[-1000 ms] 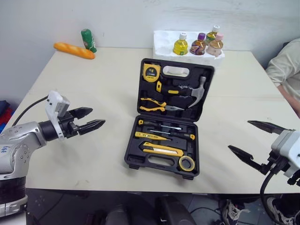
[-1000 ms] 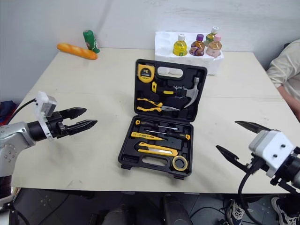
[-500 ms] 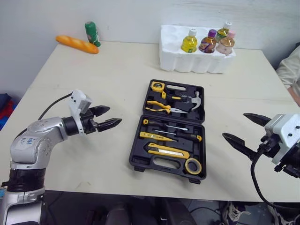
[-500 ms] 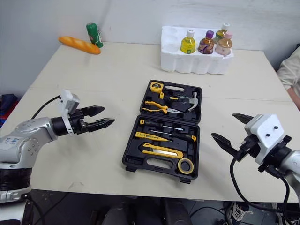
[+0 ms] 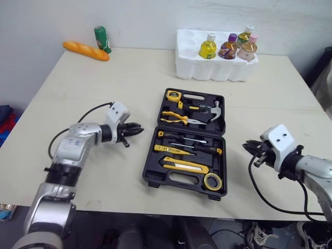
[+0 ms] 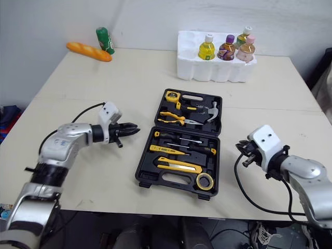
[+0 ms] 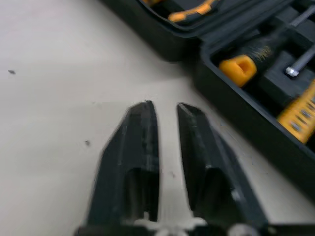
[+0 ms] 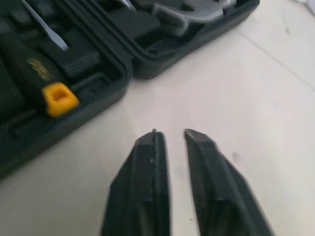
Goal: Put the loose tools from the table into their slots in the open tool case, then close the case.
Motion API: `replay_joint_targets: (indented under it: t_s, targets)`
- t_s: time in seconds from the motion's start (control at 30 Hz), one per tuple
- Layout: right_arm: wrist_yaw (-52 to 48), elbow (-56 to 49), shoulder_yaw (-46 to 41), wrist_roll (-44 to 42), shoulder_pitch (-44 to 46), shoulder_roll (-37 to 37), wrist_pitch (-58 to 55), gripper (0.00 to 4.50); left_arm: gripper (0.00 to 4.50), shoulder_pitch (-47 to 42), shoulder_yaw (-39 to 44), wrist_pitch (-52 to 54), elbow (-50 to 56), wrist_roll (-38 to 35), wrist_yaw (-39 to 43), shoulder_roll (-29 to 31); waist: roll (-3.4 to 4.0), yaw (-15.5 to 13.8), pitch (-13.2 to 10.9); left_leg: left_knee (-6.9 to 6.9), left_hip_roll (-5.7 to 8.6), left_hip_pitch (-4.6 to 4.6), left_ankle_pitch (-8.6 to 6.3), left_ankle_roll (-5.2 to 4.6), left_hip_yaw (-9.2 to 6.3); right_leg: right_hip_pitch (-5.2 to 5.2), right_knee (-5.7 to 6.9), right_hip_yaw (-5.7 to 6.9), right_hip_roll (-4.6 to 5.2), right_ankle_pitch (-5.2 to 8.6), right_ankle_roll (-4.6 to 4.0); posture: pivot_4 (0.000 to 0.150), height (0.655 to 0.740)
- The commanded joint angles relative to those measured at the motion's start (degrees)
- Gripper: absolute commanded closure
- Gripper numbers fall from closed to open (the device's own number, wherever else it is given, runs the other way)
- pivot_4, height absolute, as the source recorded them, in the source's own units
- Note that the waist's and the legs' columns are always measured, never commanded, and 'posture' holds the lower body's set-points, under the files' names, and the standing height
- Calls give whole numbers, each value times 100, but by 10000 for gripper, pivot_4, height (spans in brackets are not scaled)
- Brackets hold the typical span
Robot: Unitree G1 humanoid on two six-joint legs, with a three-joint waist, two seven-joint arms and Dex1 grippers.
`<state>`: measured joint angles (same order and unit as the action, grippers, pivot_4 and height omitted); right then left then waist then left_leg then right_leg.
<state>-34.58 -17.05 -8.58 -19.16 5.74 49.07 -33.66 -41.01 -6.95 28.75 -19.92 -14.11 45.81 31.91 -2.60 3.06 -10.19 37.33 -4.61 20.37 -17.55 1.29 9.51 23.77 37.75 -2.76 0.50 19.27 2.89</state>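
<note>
Both your pincers are clenched empty; tool case (image 5: 151,179) lies open between left pincer (image 5: 139,130) and right pincer (image 5: 246,147).

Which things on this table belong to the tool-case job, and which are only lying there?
Job: case, and in it the hammer, pliers, tape measure, screwdrivers, knife, tape roll.

Lying about: bread, green can, foam tray, bottles.

Head stereo high, wrists nr case (image 7: 231,93)
</note>
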Motion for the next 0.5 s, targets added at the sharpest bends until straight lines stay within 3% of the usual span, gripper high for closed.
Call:
replay_joint_targets:
  t_s: [0.03, 0.5]
  targets:
    - [28, 367, 284, 349, 357, -123, 238, 45000, 44623, -315, -65, -380, -525, 218, 93, -225, 1, 1, 0, -2, -1, 1, 0, 0, 3, 3, 0, -1, -1, 0, 0, 1500, 7339]
    - [-151, 1008, 900, 792, 1281, -751, 534, 45000, 44623, -595, -123, -624, -996, 465, 242, -924, 4, 7, -3, 11, -6, 1, 1, 4, 37, 22, 26, -29, -5, 0, 2, 1500, 7339]
